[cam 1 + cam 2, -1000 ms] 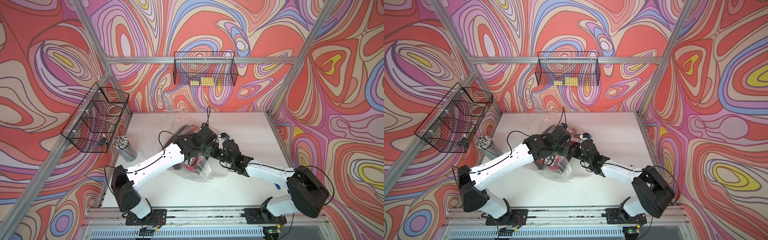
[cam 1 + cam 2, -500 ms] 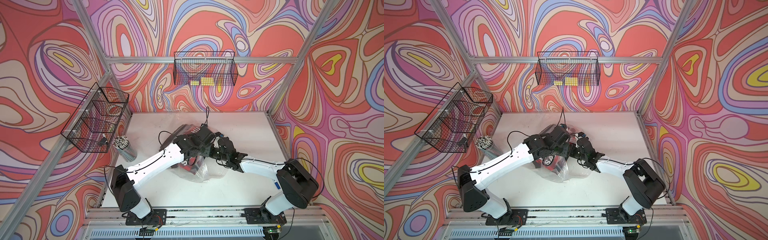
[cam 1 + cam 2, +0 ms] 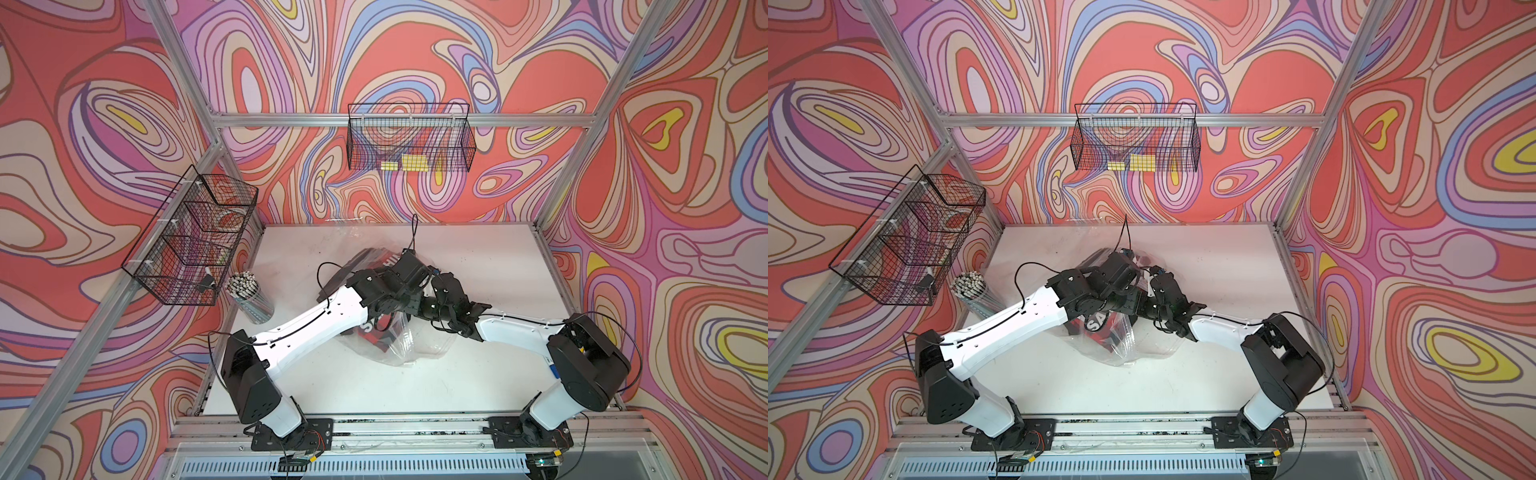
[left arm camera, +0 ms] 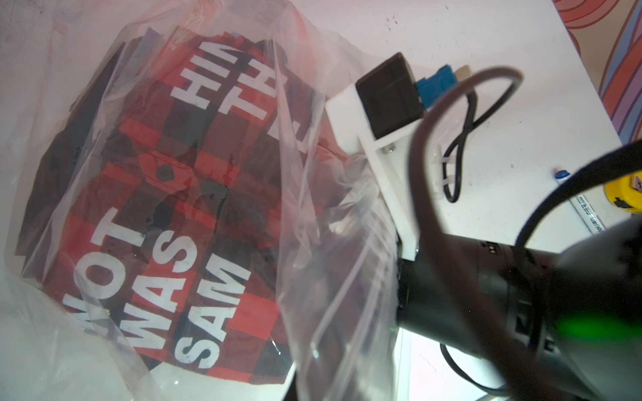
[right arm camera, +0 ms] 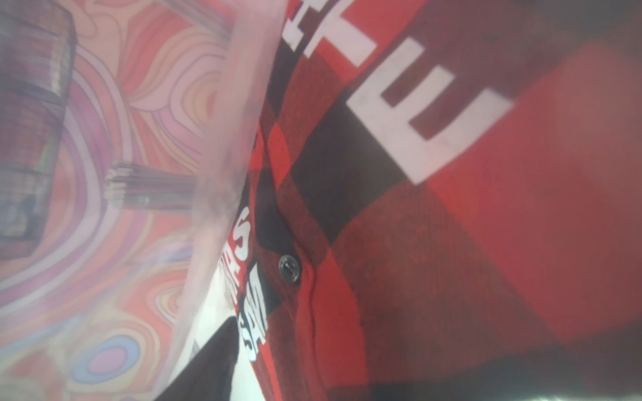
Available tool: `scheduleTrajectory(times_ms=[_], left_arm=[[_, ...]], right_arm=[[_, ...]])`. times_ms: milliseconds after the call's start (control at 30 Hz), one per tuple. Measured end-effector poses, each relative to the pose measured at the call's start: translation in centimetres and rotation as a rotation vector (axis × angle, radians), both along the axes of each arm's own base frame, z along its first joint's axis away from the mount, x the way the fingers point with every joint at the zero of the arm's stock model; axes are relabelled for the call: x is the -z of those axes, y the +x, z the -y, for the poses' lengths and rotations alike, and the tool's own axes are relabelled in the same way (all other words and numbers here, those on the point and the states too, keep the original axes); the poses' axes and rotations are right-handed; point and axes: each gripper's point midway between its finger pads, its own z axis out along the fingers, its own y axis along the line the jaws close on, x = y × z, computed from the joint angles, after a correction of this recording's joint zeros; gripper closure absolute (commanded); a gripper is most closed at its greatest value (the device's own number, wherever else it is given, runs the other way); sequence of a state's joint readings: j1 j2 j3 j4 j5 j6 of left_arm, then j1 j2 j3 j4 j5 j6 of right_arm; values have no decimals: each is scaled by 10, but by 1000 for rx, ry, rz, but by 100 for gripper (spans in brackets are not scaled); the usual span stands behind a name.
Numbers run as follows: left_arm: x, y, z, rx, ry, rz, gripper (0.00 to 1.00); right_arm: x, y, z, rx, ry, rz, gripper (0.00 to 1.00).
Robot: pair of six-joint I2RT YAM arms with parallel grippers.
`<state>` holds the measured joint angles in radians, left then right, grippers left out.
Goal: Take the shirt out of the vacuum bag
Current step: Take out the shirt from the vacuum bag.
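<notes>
Inside the vacuum bag (image 3: 419, 349), the shirt (image 4: 180, 208) is being reached for; left end effector (image 3: 411, 272) clenched, right end effector (image 3: 422, 309) state untellable; cloth grasp needed next.

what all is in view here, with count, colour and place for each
vacuum bag: 1, clear, mid table under both arms
shirt: 1, red-black check, white letters, in the bag
wire baskets: 2, black, back wall and left wall
yellow pieces: 2, in back basket
stick bundle: 1, pale tips, clear cup, table's left edge
marker: 1, white, blue cap, on table
table: 1, white
left arm: 1, white and black, over bag
right arm: 1, white and black, reaching to bag
</notes>
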<state>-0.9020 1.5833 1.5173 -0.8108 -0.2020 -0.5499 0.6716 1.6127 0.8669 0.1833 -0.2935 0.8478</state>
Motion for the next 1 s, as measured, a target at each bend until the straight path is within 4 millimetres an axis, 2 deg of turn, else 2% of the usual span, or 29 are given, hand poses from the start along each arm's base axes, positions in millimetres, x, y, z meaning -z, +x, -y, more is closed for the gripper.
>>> scheduleTrajectory(times_ms=[233, 467, 667, 800, 1000], left_arm=[[0, 0, -1, 1, 2, 0, 100], [1, -1, 0, 16, 5, -3, 100], [1, -2, 0, 24, 8, -10, 100], [1, -2, 0, 26, 10, -9, 100], [2, -2, -1, 25, 13, -10, 100]], right_arm=[[9, -11, 1, -54, -39, -45, 32], [23, -31, 13, -80, -101, -114, 30], [31, -39, 17, -95, -130, -148, 29], [31, -40, 15, -99, -116, -148, 31], [20, -38, 11, -98, -76, -134, 31]])
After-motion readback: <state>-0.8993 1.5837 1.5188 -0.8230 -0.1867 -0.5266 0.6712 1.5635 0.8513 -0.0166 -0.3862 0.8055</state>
